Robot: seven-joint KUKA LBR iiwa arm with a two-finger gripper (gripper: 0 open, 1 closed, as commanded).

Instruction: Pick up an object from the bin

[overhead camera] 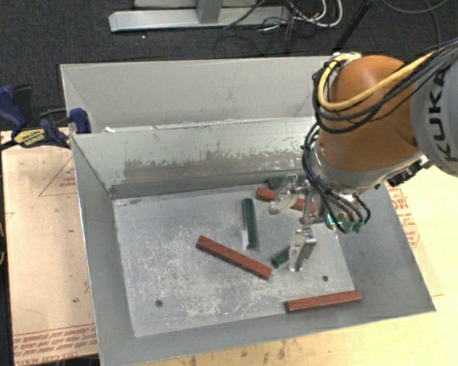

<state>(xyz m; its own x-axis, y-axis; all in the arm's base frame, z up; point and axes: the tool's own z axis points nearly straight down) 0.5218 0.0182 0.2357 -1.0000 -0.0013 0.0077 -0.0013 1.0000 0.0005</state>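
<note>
My gripper (300,256) hangs below the orange wrist cover, low over the right middle of the bin floor. Just to its left, touching or almost touching its tip, lies a small dark green piece (281,257). A long red-brown bar (233,257) lies slanted on the floor, its right end close to that green piece. A dark green stick (250,222) lies nearly upright in the picture, a little up and left of the gripper. A second red-brown bar (267,193) rests near the back wall, partly under the wrist.
A third red-brown bar (323,301) lies flat along the front edge at the right. The arm and its orange cover hide the bin's right back corner. The left half of the floor is bare scratched metal.
</note>
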